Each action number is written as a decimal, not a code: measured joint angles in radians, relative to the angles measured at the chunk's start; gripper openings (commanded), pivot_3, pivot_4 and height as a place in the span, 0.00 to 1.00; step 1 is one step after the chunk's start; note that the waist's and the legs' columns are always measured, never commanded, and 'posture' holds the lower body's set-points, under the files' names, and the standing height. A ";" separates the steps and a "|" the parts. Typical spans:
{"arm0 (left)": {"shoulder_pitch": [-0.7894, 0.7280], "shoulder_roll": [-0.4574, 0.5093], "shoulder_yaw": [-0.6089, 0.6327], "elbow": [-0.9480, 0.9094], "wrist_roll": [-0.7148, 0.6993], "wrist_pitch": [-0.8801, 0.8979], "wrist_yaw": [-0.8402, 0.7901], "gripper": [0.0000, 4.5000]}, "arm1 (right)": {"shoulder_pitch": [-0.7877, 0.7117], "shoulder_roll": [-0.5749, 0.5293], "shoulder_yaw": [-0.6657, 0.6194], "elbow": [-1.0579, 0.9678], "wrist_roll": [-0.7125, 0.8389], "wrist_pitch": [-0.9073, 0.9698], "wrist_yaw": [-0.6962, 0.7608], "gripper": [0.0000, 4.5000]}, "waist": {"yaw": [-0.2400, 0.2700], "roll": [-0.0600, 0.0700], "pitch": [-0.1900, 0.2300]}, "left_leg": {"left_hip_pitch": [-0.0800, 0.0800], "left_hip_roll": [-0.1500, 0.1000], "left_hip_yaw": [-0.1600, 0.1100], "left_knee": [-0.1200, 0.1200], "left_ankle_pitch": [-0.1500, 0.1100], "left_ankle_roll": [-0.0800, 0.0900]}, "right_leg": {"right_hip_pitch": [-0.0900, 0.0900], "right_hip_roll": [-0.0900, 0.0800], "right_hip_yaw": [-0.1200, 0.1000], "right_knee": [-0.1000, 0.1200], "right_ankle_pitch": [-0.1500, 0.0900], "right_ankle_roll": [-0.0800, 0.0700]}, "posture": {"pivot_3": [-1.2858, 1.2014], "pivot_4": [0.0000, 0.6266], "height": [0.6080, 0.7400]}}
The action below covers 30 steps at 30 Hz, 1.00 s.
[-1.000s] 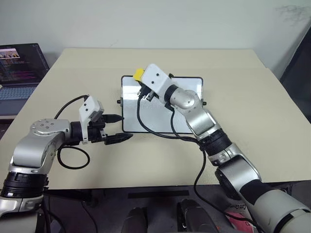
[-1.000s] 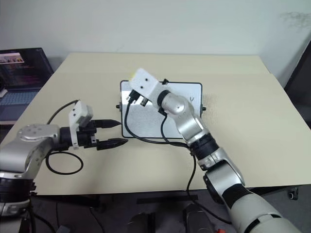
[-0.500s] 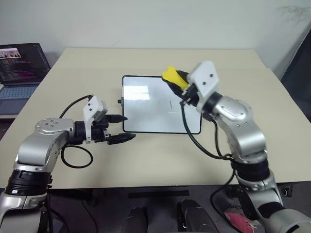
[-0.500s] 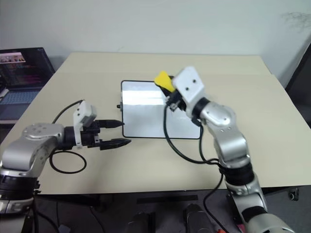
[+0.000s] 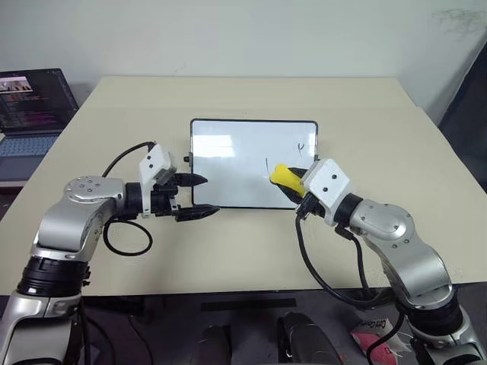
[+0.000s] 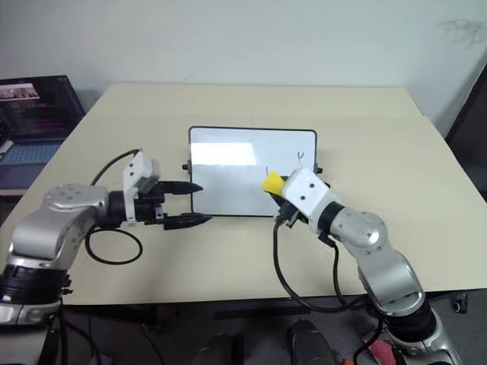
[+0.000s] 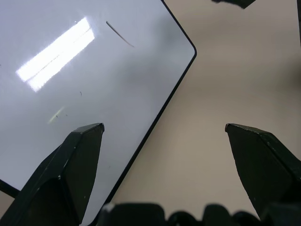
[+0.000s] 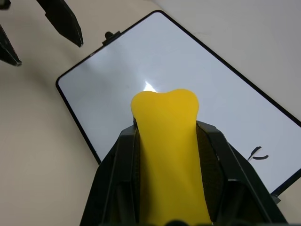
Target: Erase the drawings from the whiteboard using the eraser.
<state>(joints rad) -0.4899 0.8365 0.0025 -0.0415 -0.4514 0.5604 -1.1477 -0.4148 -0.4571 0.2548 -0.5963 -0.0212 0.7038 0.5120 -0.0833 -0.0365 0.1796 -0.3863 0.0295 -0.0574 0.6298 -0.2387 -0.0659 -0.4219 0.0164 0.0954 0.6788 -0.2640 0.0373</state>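
Note:
The whiteboard (image 5: 236,152) lies flat at the table's middle. Two thin dark drawings show on its right part: a small squiggle (image 5: 303,144) and a short stroke (image 5: 267,163). My right gripper (image 5: 295,186) hovers over the board's near right corner, shut on the yellow eraser (image 5: 281,174), which sticks out toward the stroke. In the right wrist view the eraser (image 8: 167,136) sits between both black fingers, with the squiggle (image 8: 257,154) beyond it. My left gripper (image 5: 204,196) stands open at the board's near left corner, one finger over the board, the other over the table.
An open laptop (image 5: 30,106) sits off the table's far left side. Black cables loop from both wrists over the beige table (image 5: 137,114). A dark object (image 5: 466,114) stands past the table's right edge.
My right gripper carried the eraser from the board's far left corner across to the right, then down and back toward the near right corner. The left gripper edged slightly toward the board.

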 measured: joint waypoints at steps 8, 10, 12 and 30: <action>0.010 -0.007 0.002 -0.003 0.001 0.001 0.017 1.00 | -0.119 0.050 0.000 0.231 -0.056 -0.154 -0.062 0.29 | -0.003 0.000 0.000 | 0.001 0.000 0.001 0.000 0.000 0.000 | 0.000 0.000 0.000 0.001 0.000 0.000 | 0.52 0.24 1.00; 0.017 -0.007 0.003 -0.004 0.000 0.003 0.024 1.00 | -0.166 0.062 0.003 0.301 -0.070 -0.181 -0.067 0.29 | -0.001 0.000 0.000 | 0.001 0.000 0.001 0.000 0.000 0.000 | 0.000 0.000 0.000 0.001 0.000 0.000 | 0.52 0.24 1.00; 0.022 -0.007 0.004 -0.005 0.000 0.005 0.027 1.00 | -0.215 0.075 0.006 0.373 -0.080 -0.202 -0.069 0.29 | -0.001 0.000 0.000 | 0.000 0.000 0.001 0.000 0.000 0.000 | 0.000 0.000 0.000 0.000 0.000 0.000 | 0.52 0.24 1.00; 0.061 -0.007 0.009 -0.049 -0.012 0.033 0.049 1.00 | -0.258 0.130 0.133 0.634 -0.160 -0.242 0.026 0.29 | -0.001 0.000 0.000 | 0.002 0.000 0.000 0.000 0.000 0.000 | 0.001 0.000 0.000 0.001 0.000 -0.001 | 0.52 0.24 1.00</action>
<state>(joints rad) -0.4291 0.8299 0.0116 -0.0909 -0.4636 0.5937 -1.0986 -0.6728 -0.3268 0.3875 0.0375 -0.1810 0.4621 0.5376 -0.0842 -0.0367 0.1794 -0.3841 0.0295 -0.0574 0.6298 -0.2388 -0.0658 -0.4205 0.0163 0.0955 0.6802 -0.2640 0.0366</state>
